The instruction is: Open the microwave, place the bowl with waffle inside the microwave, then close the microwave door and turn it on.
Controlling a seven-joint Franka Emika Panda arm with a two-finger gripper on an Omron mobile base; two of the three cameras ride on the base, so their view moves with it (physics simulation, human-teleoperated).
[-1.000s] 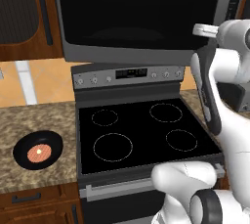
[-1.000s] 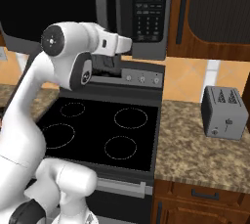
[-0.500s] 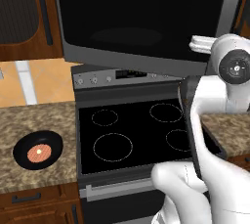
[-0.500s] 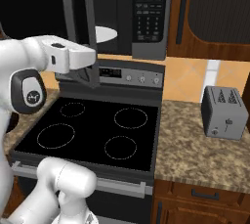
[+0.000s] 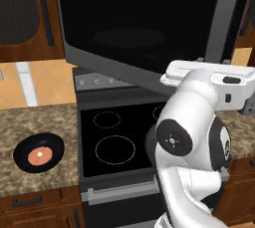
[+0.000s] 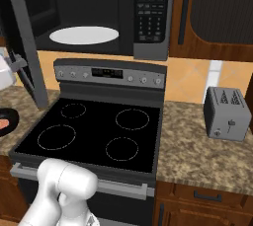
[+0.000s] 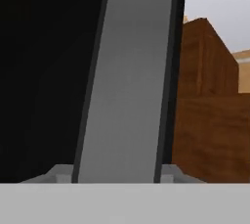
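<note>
Microwave door [image 5: 144, 23] stands swung well out from the microwave [image 6: 99, 13] above the black glass cooktop [image 6: 94, 133], its wide dark glass panel facing the left base camera and its grey steel edge [image 6: 22, 42] seen end-on from the right. Behind it the cavity lies exposed, the white turntable [image 6: 84, 35] bright on its floor and the dark keypad panel [image 6: 150, 15] to the right. The robot's white arm [image 5: 191, 137] reaches up beside the door's free edge. In the hand view, the grey bar handle [image 7: 129, 76] runs upright and very close to the lens, with brown wooden cabinets [image 7: 210, 105] behind; whether the fingers are wide, narrow or closed on that bar cannot be told. The glossy black bowl [image 5: 39, 152] sits on the speckled stone worktop [image 5: 30, 122] left of the stove, the orange-brown waffle [image 5: 40, 156] lying flat in its bottom. A grey toaster [image 6: 227, 114] stands on the worktop to the stove's right.
</note>
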